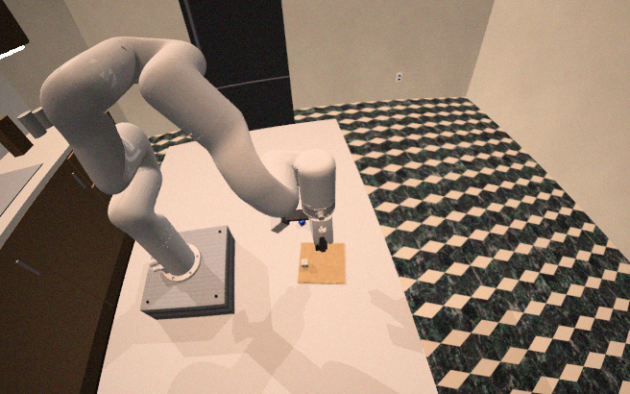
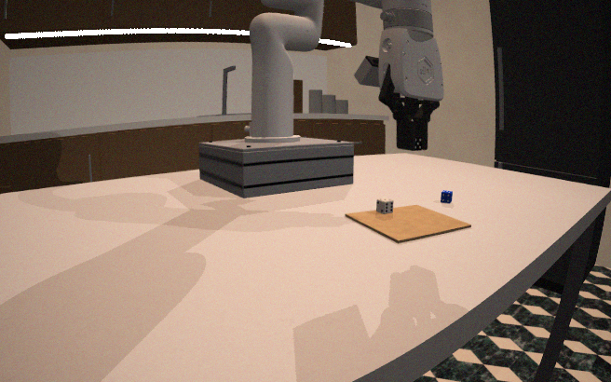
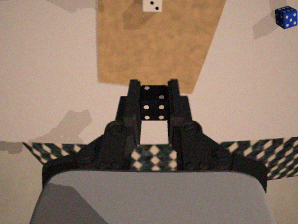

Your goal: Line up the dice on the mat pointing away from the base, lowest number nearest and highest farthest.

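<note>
Gripper (image 1: pixel 321 248) (image 2: pixel 412 148) (image 3: pixel 154 93): fingers pinching the black die (image 2: pixel 418 143) (image 3: pixel 154 102), held well above the table (image 1: pixel 269 307) (image 2: pixel 224 279) (image 3: pixel 45 60). Four pips visible on one of its faces, two on another, in the wrist view. White die (image 1: pixel 304 262) (image 2: pixel 385 206) (image 3: pixel 152 5): resting on the mat (image 1: pixel 327 271) (image 2: pixel 414 225) (image 3: pixel 155 50), near the edge facing the base (image 1: pixel 221 259) (image 2: pixel 298 168); three pips on top. Blue die (image 1: pixel 302 222) (image 2: pixel 446 197) (image 3: pixel 286 17): on the table, off the mat, five pips on top.
</note>
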`<action>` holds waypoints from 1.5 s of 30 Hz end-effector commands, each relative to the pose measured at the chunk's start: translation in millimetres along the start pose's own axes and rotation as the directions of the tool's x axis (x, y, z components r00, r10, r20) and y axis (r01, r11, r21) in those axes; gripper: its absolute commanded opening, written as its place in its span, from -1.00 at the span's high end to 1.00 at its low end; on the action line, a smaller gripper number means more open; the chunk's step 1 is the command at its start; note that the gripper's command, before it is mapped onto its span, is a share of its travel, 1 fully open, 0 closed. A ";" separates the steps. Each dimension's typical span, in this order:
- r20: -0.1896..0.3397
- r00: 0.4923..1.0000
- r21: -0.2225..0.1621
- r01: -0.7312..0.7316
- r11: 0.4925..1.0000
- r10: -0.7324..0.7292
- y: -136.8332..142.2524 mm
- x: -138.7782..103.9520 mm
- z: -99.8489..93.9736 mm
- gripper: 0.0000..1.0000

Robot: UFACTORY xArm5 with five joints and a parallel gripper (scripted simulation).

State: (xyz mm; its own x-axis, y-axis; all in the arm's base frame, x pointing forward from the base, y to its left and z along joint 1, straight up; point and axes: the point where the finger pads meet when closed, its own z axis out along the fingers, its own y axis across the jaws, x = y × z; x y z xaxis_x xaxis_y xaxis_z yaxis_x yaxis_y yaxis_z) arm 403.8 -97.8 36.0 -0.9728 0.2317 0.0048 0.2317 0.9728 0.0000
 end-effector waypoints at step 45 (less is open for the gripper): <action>0.003 1.000 0.000 -0.006 1.000 0.006 -0.8 -1.3 94.4 0.69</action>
State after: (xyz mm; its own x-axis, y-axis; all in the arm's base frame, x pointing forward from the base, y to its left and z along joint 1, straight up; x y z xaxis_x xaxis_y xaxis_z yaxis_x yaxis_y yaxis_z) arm 403.2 -98.5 -58.4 -0.9715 0.2371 0.0042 0.2371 0.9715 0.0000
